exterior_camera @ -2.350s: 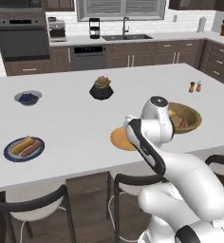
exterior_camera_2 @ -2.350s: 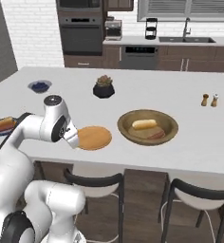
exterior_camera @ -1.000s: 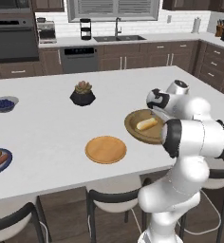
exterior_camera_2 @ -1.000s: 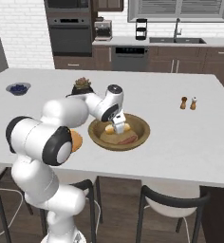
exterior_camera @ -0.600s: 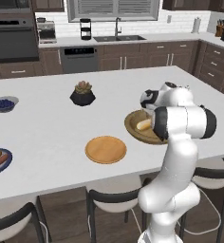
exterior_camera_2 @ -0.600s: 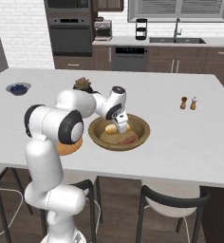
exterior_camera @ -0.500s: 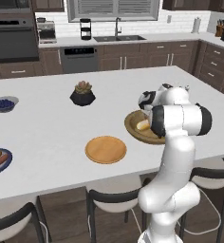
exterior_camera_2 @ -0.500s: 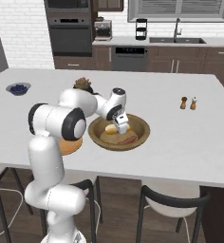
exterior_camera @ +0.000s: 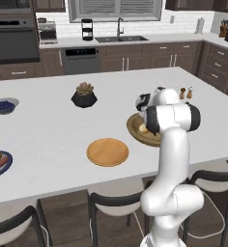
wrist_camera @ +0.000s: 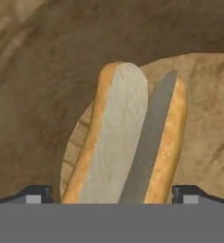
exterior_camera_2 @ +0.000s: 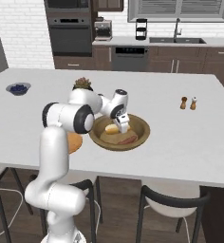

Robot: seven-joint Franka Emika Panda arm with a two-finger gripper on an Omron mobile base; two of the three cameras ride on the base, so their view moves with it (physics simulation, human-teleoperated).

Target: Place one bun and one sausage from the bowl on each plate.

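1. gripper sitting jaws spread wide, holding nothing; hanging low over the bun inside the wooden bowl
2. sausage lying beside the bun in the bowl
3. orange plate sitting bare left of the bowl; blue plate sitting at the far left edge, carrying food

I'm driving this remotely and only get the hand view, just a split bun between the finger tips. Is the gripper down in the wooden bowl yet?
Observer: Yes. The gripper hangs inside the wooden bowl, open, over the bun.
Operator: Any sausage left in there?
Observer: One sausage lies beside the bun.
Operator: Which plate needs food?
Observer: The orange-tan plate is bare. The blue-rimmed plate at the counter's left edge already holds food.
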